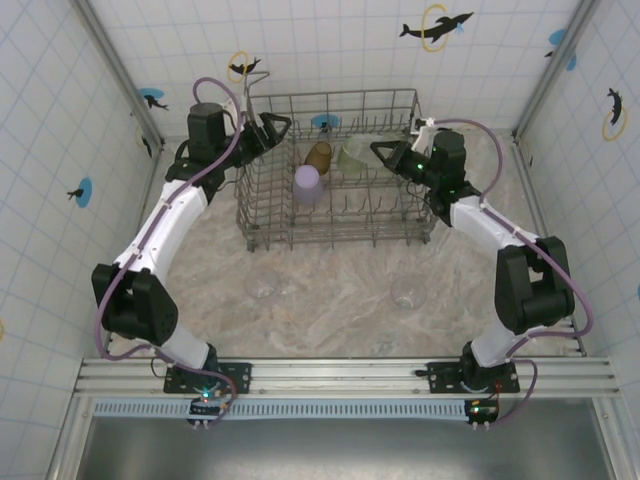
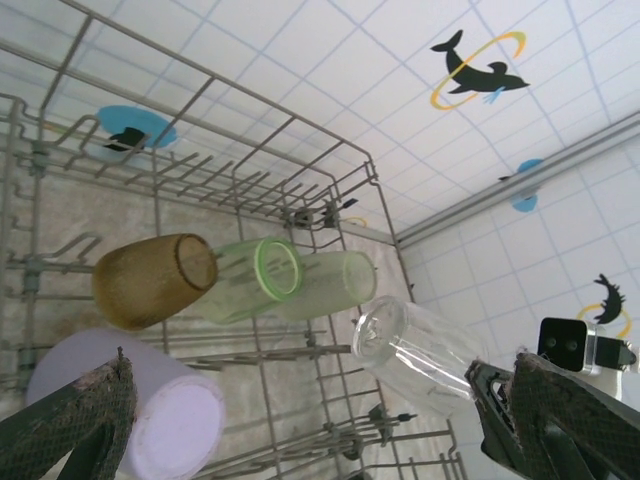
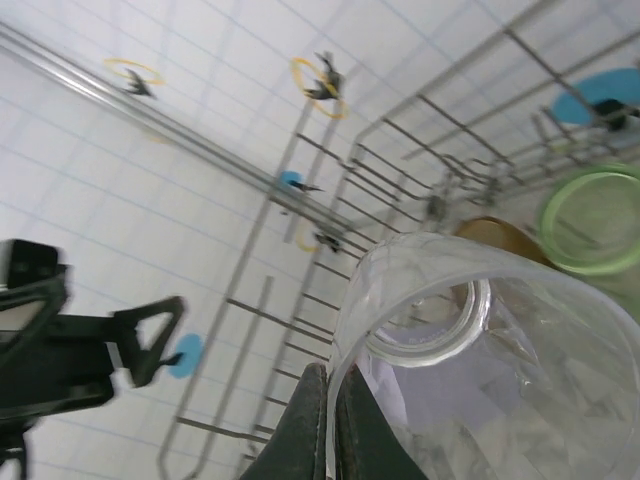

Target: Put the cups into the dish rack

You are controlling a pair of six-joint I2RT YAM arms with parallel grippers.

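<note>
The right end effector (image 3: 324, 400) pinched a clear cup (image 3: 480, 390) by its rim over the rack (image 1: 340, 97). The amber cup (image 1: 318, 156), lilac cup (image 1: 308, 185) and green cups (image 2: 262, 280) lay inside. The left end effector (image 1: 282, 127) stood spread at the rack's left edge.

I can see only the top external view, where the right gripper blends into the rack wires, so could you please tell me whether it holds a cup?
Observer: Yes, the right gripper is shut on the rim of a clear cup.
Operator: Thanks. And the left one?
Observer: The left gripper is open and empty, near the lilac cup.
Operator: What else is loaded?
Observer: One green cup and a second green cup behind it, next to the amber cup.
</note>
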